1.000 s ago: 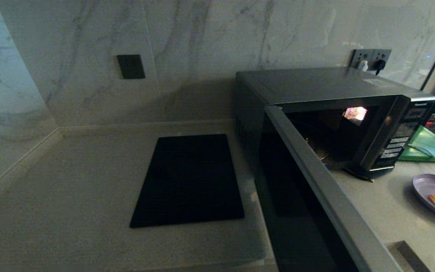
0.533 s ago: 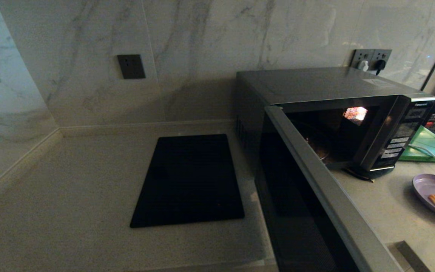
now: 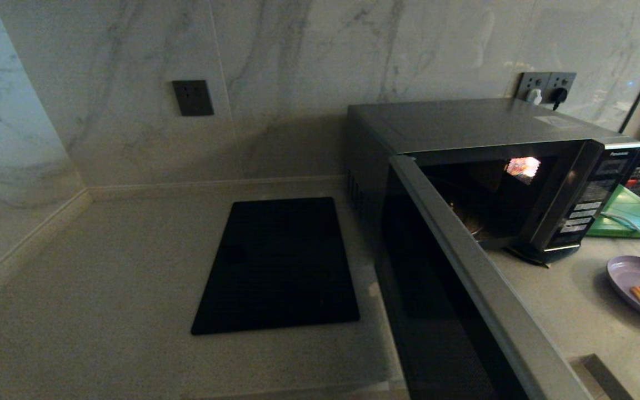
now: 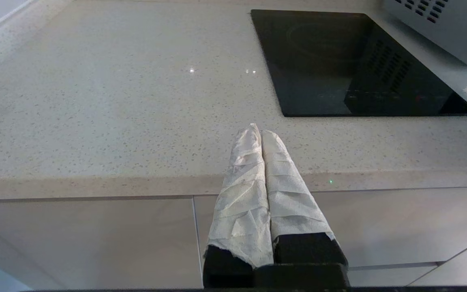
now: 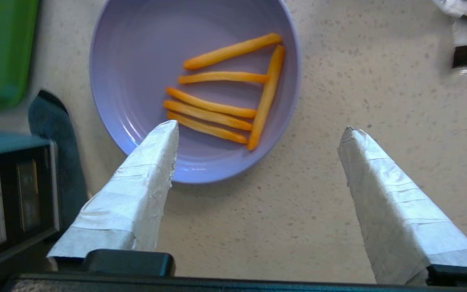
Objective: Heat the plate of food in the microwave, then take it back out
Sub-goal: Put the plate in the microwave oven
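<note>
On the counter right of the microwave, door swung wide: plate of food. Above it, right gripper, fingers spread, empty. Left gripper parked at counter edge, fingers pressed together.

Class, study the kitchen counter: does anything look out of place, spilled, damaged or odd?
Nothing spilled or damaged. The microwave door stands wide open with its inside light on and no dish visible inside, while the plate of food sits on the counter, its sticks all on the plate.
</note>
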`<state>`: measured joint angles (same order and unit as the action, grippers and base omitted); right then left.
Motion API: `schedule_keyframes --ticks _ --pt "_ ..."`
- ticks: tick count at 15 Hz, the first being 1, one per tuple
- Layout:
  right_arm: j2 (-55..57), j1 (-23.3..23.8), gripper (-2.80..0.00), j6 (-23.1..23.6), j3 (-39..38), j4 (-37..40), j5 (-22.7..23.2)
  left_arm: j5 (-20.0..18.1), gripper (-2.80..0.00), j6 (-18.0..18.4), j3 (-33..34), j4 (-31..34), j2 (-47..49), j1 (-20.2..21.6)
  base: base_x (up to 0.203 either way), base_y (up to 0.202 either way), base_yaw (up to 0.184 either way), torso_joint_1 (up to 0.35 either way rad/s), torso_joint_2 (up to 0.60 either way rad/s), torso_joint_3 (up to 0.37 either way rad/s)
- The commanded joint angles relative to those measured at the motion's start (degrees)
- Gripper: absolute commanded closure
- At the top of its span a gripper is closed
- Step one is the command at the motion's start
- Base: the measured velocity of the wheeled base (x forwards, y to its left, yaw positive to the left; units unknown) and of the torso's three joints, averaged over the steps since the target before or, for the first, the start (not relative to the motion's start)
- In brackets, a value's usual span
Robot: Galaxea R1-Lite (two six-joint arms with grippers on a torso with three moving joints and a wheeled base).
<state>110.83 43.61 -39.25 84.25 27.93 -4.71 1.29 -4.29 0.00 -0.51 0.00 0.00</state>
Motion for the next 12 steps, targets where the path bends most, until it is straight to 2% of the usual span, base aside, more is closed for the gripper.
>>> schedule_keyframes --ticks 1,7,12 --pt "3.4 0.1 -2.8 -2.2 3.9 3.6 -0.3 0.0 0.0 0.0 0.0 0.0 0.1 0.0 0.0 0.0 0.0 0.0 0.0 0.0" --pt "10.7 1.5 -2.8 -11.5 15.5 21.2 -1.2 0.0 0.0 0.0 0.0 0.0 0.1 0.0 0.0 0.0 0.0 0.0 0.0 0.0" --pt "13.6 2.5 -2.8 -10.5 15.7 22.6 -1.5 0.0 0.0 0.0 0.0 0.0 0.0 0.0 0.0 0.0 0.0 0.0 0.0 0.0"
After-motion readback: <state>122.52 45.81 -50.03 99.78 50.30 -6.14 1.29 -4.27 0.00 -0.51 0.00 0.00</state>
